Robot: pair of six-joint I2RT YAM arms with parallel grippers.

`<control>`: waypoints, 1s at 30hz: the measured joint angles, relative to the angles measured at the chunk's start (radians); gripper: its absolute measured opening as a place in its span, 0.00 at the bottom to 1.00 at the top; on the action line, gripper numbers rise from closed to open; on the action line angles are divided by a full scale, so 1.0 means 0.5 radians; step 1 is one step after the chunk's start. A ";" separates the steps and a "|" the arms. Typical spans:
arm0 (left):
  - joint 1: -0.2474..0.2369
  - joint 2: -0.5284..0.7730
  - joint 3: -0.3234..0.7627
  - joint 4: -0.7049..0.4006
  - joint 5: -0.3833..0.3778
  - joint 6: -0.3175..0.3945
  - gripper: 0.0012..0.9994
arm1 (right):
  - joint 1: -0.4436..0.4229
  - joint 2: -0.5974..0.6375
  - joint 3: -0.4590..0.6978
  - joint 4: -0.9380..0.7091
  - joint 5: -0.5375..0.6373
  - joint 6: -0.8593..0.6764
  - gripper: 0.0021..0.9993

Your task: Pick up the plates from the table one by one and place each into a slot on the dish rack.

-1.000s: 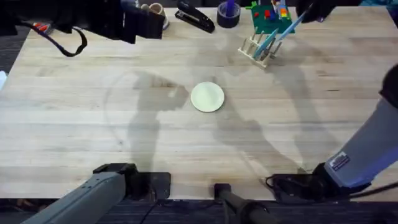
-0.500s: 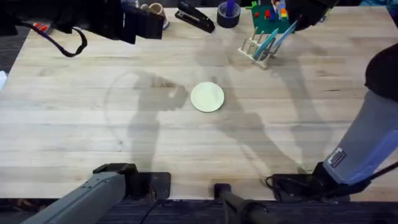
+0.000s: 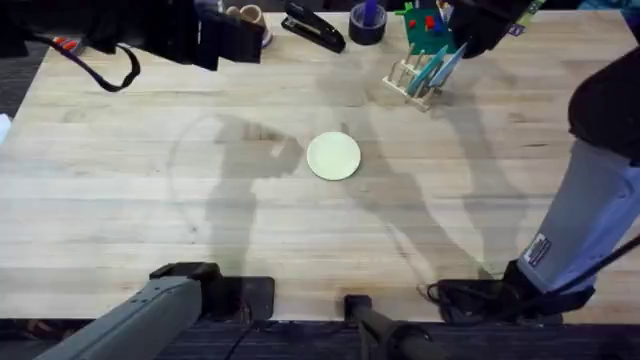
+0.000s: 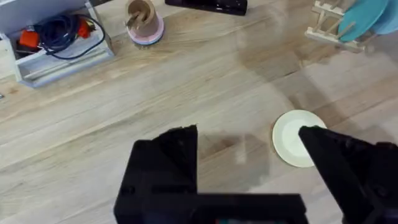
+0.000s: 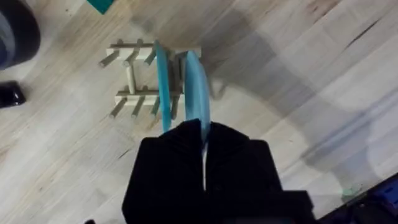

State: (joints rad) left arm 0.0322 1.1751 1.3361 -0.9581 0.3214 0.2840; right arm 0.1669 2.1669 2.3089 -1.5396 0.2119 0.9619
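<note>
A: Where was the open room?
B: Bare bench (image 3: 130, 180) lay all around the cream plate (image 3: 333, 156) at center. The rack (image 3: 415, 78) sat crowded at 1 o'clock near the far edge, a blue plate (image 5: 163, 84) already standing in it.
A: And the arms?
B: The right end effector (image 5: 204, 134) reached far over the rack, clamped on another blue plate (image 5: 198, 87). The left end effector (image 4: 249, 146) hovered, fingers spread.

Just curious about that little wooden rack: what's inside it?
The dish rack has one blue plate standing between its pegs. The right pincer holds a second blue plate over the next slot. Their lower edges are hidden.
</note>
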 joint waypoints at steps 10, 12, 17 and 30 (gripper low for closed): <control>0.000 0.000 0.000 0.000 0.000 -0.001 0.99 | 0.000 0.015 0.000 0.016 0.000 0.006 0.03; 0.000 0.000 0.000 0.000 -0.001 0.000 0.99 | 0.000 0.015 -0.001 0.016 0.000 0.006 0.03; 0.000 0.000 0.000 0.000 0.000 0.000 0.99 | 0.000 0.015 -0.001 0.032 0.000 0.006 0.03; 0.000 0.000 0.000 0.000 0.000 0.000 0.99 | 0.000 0.098 -0.001 0.033 -0.007 0.005 0.03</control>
State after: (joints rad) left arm 0.0322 1.1751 1.3361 -0.9581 0.3214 0.2838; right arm 0.1669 2.2157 2.3085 -1.5230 0.2085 0.9642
